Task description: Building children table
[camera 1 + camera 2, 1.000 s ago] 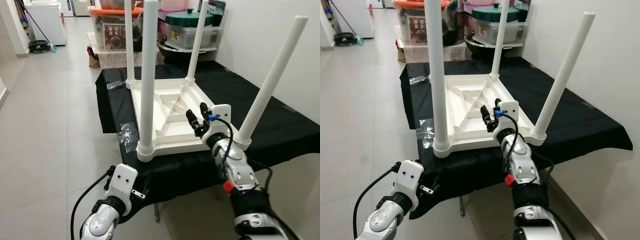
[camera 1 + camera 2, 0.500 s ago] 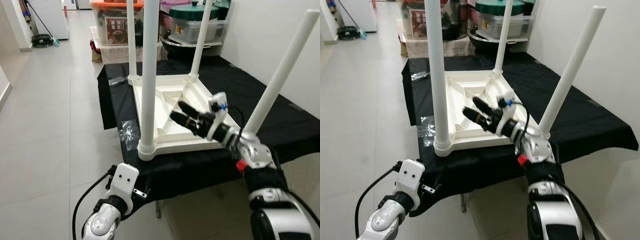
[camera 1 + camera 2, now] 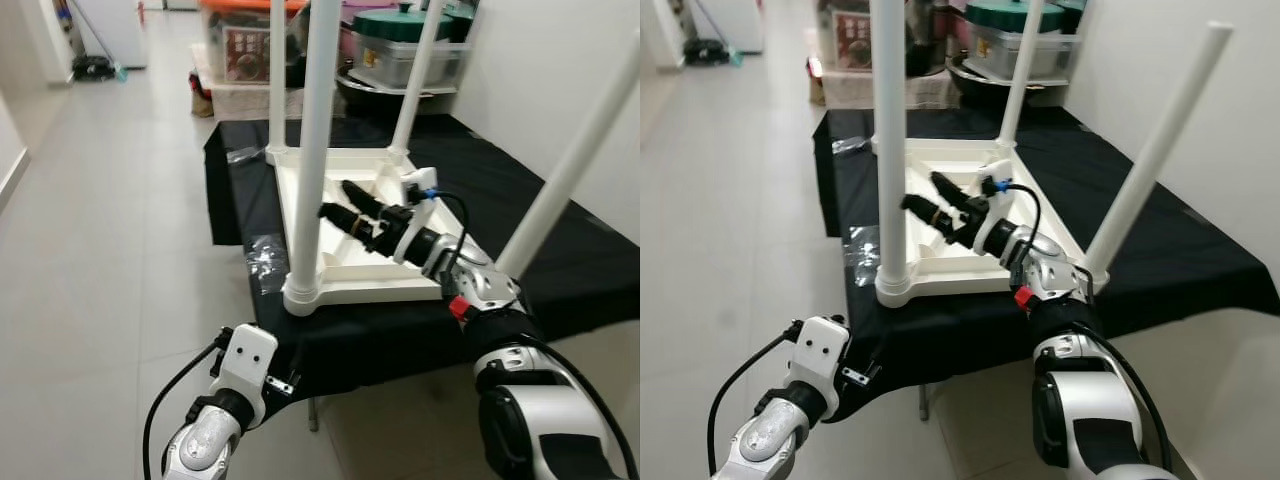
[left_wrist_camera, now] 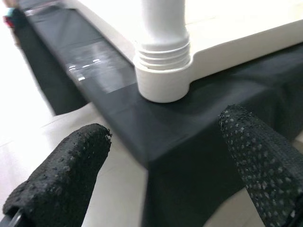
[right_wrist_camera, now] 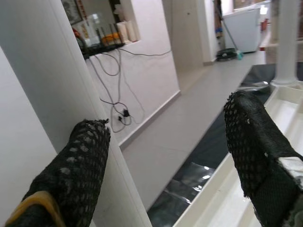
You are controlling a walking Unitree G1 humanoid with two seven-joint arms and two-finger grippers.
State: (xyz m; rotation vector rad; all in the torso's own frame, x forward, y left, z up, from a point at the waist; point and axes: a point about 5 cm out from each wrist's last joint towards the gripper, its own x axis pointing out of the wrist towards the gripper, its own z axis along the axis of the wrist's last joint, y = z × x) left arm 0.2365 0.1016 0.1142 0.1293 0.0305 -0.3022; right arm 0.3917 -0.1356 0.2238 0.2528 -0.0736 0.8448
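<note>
White children's table (image 3: 352, 262), upside down on a black cloth (image 3: 480, 190) over a low surface, four legs pointing up. Near leg (image 3: 318, 120) seated in a ribbed corner socket (image 4: 162, 71) at the cloth's front edge; right leg (image 3: 575, 160) leaning outward; two far legs (image 3: 1018, 72) upright at the back corners.

Right gripper (image 3: 338, 202) reached in over the ribbed underside toward the near leg, black fingers (image 3: 923, 210) spread wide, one close against the leg's side, the other out over the tray. From the right wrist, near leg (image 5: 57, 109) just beside one finger (image 5: 80, 165); contact hard to confirm, nothing clamped.

Left gripper (image 4: 161, 161) low, in front of the cloth's edge, fingers (image 4: 61, 170) wide apart and holding nothing, pointing level toward the near leg but well short of it.

Clear plastic wrap (image 3: 262, 262) on the cloth beside the table. Behind, storage boxes (image 3: 240, 45) and a green-lidded tub (image 3: 410, 40) against the wall. Grey tiled floor (image 3: 110, 220) to the left.
</note>
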